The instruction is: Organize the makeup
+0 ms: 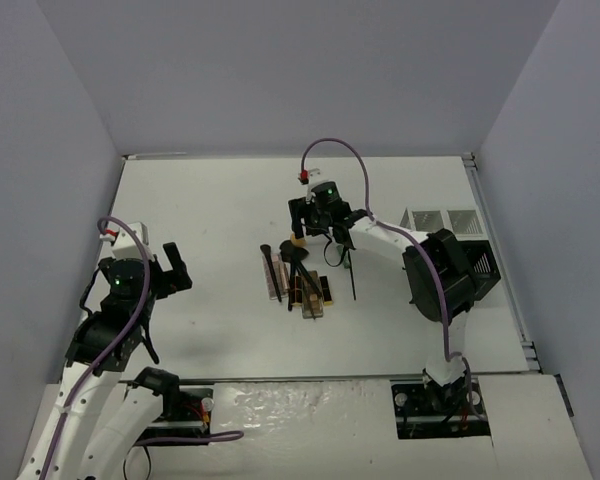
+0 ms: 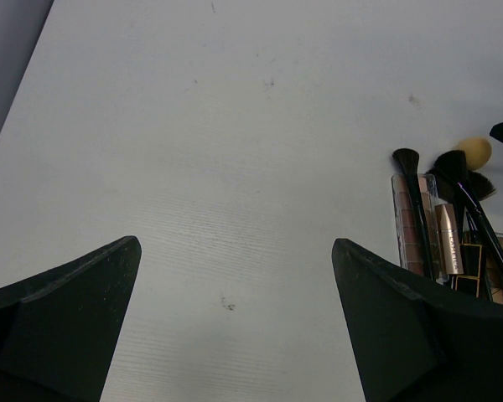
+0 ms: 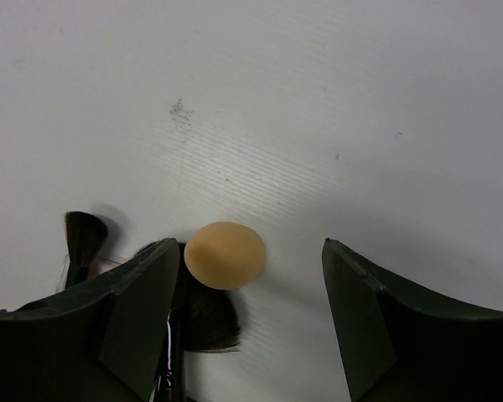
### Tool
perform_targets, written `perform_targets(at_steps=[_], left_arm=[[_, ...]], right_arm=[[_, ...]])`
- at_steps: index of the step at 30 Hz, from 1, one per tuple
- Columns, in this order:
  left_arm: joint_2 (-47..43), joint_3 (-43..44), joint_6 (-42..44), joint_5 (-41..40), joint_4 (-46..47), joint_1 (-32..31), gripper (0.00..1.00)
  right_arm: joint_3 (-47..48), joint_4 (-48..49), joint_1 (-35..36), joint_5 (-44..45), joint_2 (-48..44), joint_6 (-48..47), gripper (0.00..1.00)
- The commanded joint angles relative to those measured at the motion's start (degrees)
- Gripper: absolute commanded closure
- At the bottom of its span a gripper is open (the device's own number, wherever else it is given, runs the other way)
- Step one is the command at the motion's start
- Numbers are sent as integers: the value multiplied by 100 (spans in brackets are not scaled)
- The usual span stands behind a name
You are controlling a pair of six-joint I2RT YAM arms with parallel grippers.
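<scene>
The makeup lies in a small heap [image 1: 298, 282] at mid-table: slim black brushes [image 1: 352, 272], brown and pink palettes [image 1: 276, 278] and a tan egg-shaped sponge [image 1: 295, 241] at its far end. My right gripper [image 1: 307, 222] hovers open over the sponge. In the right wrist view the sponge [image 3: 225, 255] lies on the table between the open fingers, close to the left finger [image 3: 142, 310], beside dark brush heads [image 3: 205, 322]. My left gripper [image 1: 170, 268] is open and empty, well left of the heap. Its wrist view shows brushes [image 2: 419, 201], a palette [image 2: 408, 226] and the sponge [image 2: 474, 151] at right.
The black-and-white compartmented organizer rack [image 1: 450, 262] stands at the right side of the table, partly behind the right arm. Grey walls close in the white table [image 1: 210, 200] on three sides. A gold-capped tube [image 2: 448, 243] lies among the palettes.
</scene>
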Motion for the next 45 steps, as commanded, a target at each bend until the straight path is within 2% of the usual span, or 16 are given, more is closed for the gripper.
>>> perform_targets(at_steps=[1, 7, 13, 18, 20, 24, 30, 33, 40, 45], left_arm=[[85, 87, -40, 46, 208, 57, 3], [107, 87, -33, 37, 208, 58, 3], [131, 87, -33, 52, 208, 50, 3], [140, 87, -42, 72, 217, 50, 3], [140, 87, -42, 72, 217, 41, 3], [140, 87, -42, 72, 217, 41, 3], [123, 79, -42, 71, 217, 41, 3], [105, 78, -42, 77, 222, 41, 3], [53, 70, -42, 98, 218, 41, 3], [43, 69, -42, 108, 217, 32, 3]], right_arm=[[326, 733, 78, -282, 152, 74, 36], [428, 802, 98, -318, 461, 202, 41], [223, 916, 98, -33, 454, 291, 55], [56, 964, 89, 170, 161, 212, 92], [64, 884, 89, 283, -23, 170, 100], [13, 754, 70, 446, -620, 43, 100], [-695, 567, -121, 1542, -2001, -12, 100], [-1237, 347, -424, 2346, -3062, 99, 100], [-2706, -306, -2051, 3273, -5307, 759, 100], [-3411, -511, -3159, 3241, -6073, 1095, 100]])
